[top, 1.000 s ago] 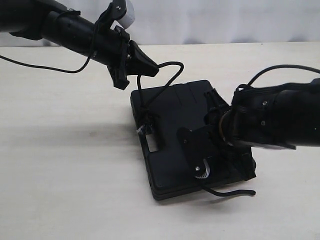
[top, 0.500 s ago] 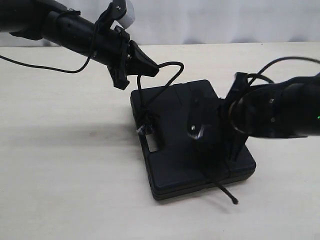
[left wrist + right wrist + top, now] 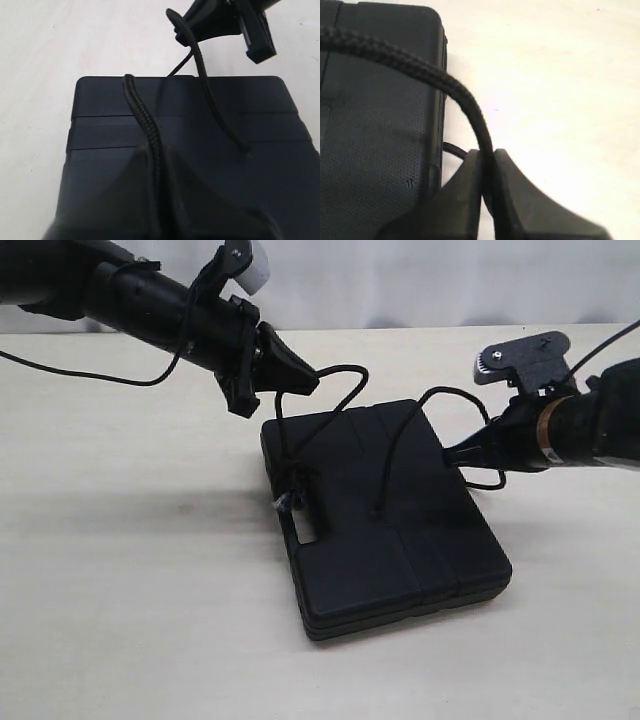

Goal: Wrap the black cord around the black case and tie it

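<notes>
The black case (image 3: 420,550) lies flat on the table, handle slot (image 3: 303,530) to the left. The black cord (image 3: 345,375) runs from a knotted lump (image 3: 290,498) by the slot up into my left gripper (image 3: 308,383), which is shut on it above the case's far left corner. My right gripper (image 3: 452,453) is shut on the cord beside the case's right edge. From there the cord arcs over and its free end (image 3: 377,508) rests on the lid. The left wrist view has the cord (image 3: 142,117) leaving the left gripper (image 3: 152,152) over the case (image 3: 260,130). In the right wrist view the cord (image 3: 420,67) is pinched in the right gripper (image 3: 487,155) next to the case (image 3: 370,125).
The pale wooden table (image 3: 120,590) extends around the case on all sides. A thin arm cable (image 3: 60,370) hangs from the left arm at the far left. A white wall closes off the back.
My right gripper closed on the cord and swung from over the case's front to its right side, dragging the free end up onto the lid. The left arm has not moved.
</notes>
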